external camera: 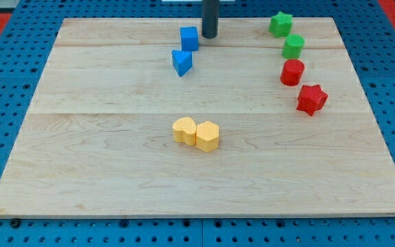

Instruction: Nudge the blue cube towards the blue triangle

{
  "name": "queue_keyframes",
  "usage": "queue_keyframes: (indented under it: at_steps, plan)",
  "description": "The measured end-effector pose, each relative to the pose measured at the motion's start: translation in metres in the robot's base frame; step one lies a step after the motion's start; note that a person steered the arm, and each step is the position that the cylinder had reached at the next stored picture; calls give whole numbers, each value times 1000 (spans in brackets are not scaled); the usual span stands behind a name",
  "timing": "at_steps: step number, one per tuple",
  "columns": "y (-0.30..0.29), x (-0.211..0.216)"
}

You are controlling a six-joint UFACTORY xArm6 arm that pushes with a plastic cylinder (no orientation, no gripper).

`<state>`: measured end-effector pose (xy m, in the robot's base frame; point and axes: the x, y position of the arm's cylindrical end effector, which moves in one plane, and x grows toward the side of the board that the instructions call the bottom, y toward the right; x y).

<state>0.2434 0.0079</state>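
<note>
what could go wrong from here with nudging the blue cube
My tip sits just to the view's right of the blue cube, while the blue triangle lies below it. A push from this side would likely send the cube towards the view's left, past the triangle. The two are also already close, so too strong a nudge could knock the triangle away.

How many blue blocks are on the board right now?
2. The blue cube sits near the view's top, just left of my tip; the blue triangle lies just below the cube. None appear hidden.
</note>
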Motion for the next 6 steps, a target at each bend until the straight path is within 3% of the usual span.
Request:
queue_keyframes:
  at_steps: [2,4,5,6]
  plan:
    - [-19,0]
    - [15,-6]
    - [35,-40]
    - [6,-50]
